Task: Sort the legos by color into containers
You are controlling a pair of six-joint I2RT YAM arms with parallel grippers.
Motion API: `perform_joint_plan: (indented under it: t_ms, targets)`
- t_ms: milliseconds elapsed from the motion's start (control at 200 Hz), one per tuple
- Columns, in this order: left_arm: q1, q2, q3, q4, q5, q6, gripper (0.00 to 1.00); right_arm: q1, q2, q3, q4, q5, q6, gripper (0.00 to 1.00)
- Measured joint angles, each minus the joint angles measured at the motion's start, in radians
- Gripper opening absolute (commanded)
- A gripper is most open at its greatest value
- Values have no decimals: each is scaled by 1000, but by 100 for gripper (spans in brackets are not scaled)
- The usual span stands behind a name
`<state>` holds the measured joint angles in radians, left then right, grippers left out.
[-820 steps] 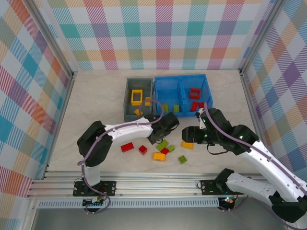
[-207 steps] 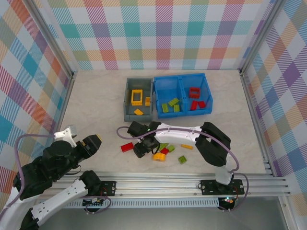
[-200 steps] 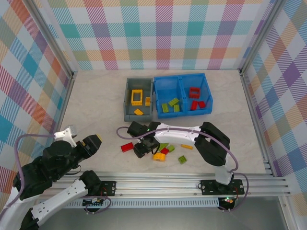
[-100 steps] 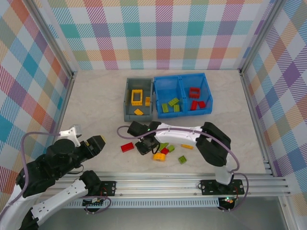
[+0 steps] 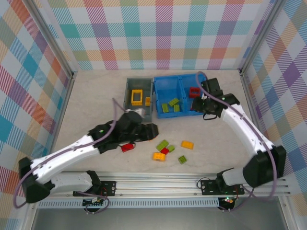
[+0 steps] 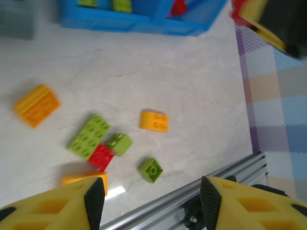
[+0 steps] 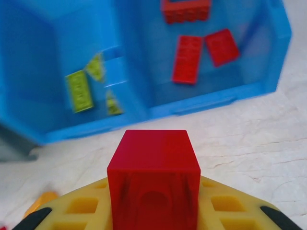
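The right gripper (image 7: 153, 207) is found clamped on a red brick (image 7: 153, 172), which is gripped squarely between both fingers. In the right wrist view it is held above bare table at the 6 o'clock side of the blue bin (image 7: 201, 104).

The left gripper (image 6: 152, 199) is found with its fingers spread and nothing between them. It is positioned over the loose legos (image 5: 165, 149) near the middle of the table.

In the top view, seven loose pieces are counted: a red brick (image 5: 127, 147) at the 9 o'clock end, and green, red and orange pieces grouped toward 3 o'clock.

The grey bin (image 5: 128, 106) is set touching the blue bin at its 9 o'clock side; a yellow frame (image 5: 137, 97) is lying in it. Green pieces (image 5: 170, 105) are held in the blue bin's 9 o'clock compartment, red pieces (image 7: 186, 58) in its 3 o'clock compartment.
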<state>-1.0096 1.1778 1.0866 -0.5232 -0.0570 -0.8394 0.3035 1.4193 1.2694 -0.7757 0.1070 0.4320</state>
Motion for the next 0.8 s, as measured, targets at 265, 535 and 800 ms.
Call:
perform_joint_plan:
  t_ms: [265, 535, 800]
  targets:
    - [-221, 351, 308, 92, -195, 131, 59, -152, 420, 234, 7, -202, -7, 31]
    - [-265, 537, 441, 91, -278, 210, 60, -189, 615, 461, -27, -314, -6, 31]
    - [-264, 528, 434, 81, -331, 224, 60, -155, 672, 494, -53, -342, -4, 31]
